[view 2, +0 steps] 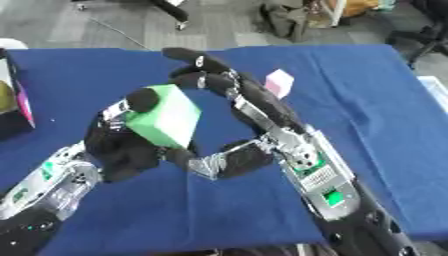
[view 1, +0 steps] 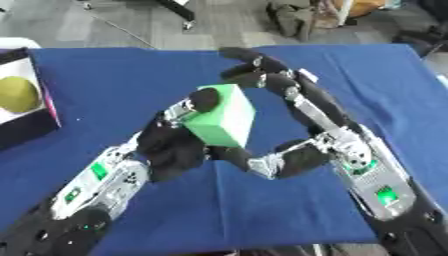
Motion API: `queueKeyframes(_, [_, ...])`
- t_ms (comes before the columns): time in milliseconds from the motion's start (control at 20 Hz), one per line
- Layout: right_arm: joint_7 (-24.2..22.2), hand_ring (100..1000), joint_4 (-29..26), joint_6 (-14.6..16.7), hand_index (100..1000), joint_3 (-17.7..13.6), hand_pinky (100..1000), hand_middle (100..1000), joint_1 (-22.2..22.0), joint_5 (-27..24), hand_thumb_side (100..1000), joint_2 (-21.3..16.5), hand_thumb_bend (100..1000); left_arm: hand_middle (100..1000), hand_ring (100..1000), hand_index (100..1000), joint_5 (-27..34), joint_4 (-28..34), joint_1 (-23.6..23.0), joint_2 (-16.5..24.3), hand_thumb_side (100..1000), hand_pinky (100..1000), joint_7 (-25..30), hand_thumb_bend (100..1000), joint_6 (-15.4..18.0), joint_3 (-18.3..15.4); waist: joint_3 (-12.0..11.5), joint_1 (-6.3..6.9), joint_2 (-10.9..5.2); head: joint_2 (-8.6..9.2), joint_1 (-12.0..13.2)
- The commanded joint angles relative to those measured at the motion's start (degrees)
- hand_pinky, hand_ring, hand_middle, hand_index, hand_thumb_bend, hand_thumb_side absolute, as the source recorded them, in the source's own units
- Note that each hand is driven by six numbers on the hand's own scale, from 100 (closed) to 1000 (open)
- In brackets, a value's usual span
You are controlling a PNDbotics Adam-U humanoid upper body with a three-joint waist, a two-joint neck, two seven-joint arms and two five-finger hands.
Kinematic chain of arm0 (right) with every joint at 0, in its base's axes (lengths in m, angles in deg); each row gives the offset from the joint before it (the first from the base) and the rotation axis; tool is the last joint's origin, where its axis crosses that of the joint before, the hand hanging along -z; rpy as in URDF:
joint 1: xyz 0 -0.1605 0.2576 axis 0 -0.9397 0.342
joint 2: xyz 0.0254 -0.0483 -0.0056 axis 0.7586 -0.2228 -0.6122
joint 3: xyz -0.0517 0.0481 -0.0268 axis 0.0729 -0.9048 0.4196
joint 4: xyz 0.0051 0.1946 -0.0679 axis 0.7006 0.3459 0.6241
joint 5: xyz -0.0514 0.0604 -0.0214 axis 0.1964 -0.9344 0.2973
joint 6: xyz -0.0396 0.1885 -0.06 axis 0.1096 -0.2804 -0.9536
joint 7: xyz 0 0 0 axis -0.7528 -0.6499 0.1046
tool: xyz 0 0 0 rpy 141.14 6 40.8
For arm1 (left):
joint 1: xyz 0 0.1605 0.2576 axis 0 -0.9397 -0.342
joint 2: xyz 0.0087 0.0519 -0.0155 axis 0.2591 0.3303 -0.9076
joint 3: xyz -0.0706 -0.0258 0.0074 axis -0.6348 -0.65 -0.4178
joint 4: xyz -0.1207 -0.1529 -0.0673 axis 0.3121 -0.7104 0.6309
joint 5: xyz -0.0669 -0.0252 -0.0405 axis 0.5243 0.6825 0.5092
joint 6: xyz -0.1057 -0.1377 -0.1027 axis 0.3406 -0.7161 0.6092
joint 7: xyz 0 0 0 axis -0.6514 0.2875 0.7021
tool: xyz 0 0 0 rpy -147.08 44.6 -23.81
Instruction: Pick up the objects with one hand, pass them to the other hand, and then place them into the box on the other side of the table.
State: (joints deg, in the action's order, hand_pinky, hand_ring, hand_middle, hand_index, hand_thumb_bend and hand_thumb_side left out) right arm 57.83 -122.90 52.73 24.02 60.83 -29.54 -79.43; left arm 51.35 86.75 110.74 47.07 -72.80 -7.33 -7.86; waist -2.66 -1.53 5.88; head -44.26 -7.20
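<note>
A green block [view 1: 223, 120] sits raised above the blue surface [view 1: 114, 85], caught between 2 robot hands at the middle of the scene. The left hand [view 1: 175, 145] has it from below and from the near side, its dark fingers curled round the block's lower edge and 1 fingertip [view 1: 206, 99] pressed over the top left corner. The right hand [view 1: 289, 120] arches over and past the block on its far and right sides, fingers [view 1: 254, 65] bent in a loose, half-open hook beyond the block's upper edge; its thumb [view 1: 262, 164] reaches in beneath the block, toward the left hand's palm. Whether the right hand's fingers actually touch the block cannot be told from either view. Beyond the right hand's fingers, on the far side of its wrist, a small pink block [view 2: 279, 81] lies on the surface, showing only in the right eye view. Well out to the left of the left hand, at the surface's edge, stands a box [view 1: 31, 125] with dark walls and a pink rim, and a round yellow-green object [view 1: 17, 95] rests inside it. Both forearms, silver with green lights, come in from the lower corners.
</note>
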Motion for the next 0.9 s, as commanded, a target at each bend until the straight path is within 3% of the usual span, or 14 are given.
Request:
queueKeyframes(50, [1.2,845,-1.8,-0.3,927,0.5,773,994,1.2,1.1,379,0.1,377,323,582,419,-0.2,-0.2,0.5,0.6,621,698,-0.1,361,-0.2,-0.3,0.0,0.04,-0.78,0.14,-0.2])
queueKeyframes(900, [8.2,810,-1.8,-6.4,967,0.6,734,965,1.8,7.6,346,0.7,349,323,581,418,0.0,0.0,0.6,0.7,622,698,-0.2,360,0.0,-0.3,0.0,0.07,-0.64,0.14,-0.3])
